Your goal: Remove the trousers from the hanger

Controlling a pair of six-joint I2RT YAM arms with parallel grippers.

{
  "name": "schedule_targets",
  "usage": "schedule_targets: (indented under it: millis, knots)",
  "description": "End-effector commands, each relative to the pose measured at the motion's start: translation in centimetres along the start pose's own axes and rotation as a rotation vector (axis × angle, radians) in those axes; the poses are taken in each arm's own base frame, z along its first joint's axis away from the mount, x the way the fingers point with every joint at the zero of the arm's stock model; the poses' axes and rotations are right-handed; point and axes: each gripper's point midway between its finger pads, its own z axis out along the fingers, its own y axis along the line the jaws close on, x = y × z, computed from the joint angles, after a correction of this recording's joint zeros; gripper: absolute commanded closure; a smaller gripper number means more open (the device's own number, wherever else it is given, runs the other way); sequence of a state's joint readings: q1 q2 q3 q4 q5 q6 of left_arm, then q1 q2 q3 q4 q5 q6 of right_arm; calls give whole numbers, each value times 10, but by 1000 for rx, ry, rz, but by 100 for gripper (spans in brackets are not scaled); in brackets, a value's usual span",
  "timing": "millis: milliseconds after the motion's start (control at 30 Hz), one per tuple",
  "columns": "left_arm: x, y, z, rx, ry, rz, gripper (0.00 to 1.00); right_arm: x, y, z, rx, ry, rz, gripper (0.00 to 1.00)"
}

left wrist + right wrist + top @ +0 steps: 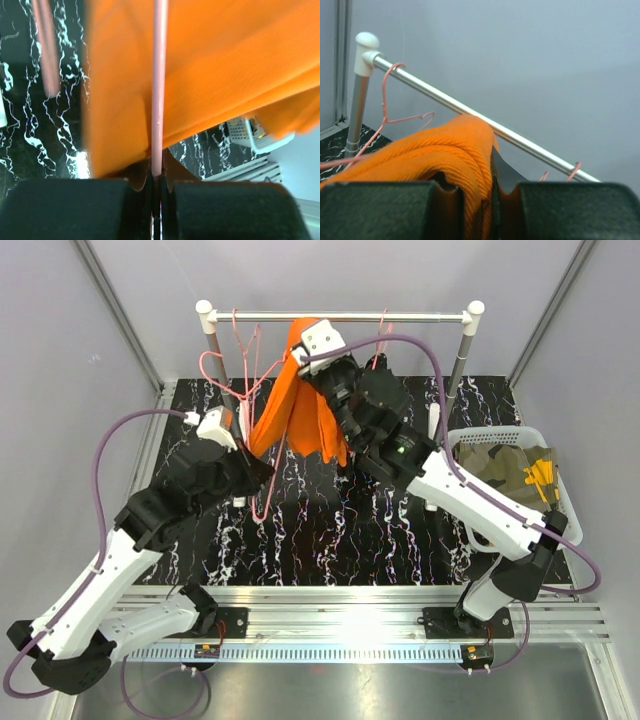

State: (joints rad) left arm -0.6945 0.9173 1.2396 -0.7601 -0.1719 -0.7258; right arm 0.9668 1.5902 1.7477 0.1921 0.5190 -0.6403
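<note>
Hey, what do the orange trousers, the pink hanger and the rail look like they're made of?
The orange trousers: soft matte knit cloth, with a ribbed, corded band visible. The pink hanger: thin wire, probably metal under a smooth pink coating; it is slim and evenly round. The rail: shiny silvery metal tube, with white plastic-looking end caps.

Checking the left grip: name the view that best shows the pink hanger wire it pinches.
Left wrist: the hanger wire runs close-up into the shut left gripper. Top view shows it thin and distant; right wrist, not identifiably.
</note>
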Motion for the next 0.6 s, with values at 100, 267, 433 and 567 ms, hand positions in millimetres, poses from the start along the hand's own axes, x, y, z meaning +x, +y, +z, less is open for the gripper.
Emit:
schedule_targets:
  millis: [100,267,433,567]
  knots:
    - [24,14,18,-13,24,-29,100,-120,-119,-22,240,-222,114,100]
    - [41,27,31,-52,56,-26,100,-150,-159,-42,295,-232,129,100]
    - [48,30,40,-64,74,-26,100,-157,-192,-67,366,-211,97,100]
    - [47,28,37,-51,69,-20,100,-149,-224,-93,465,-141,-15,100]
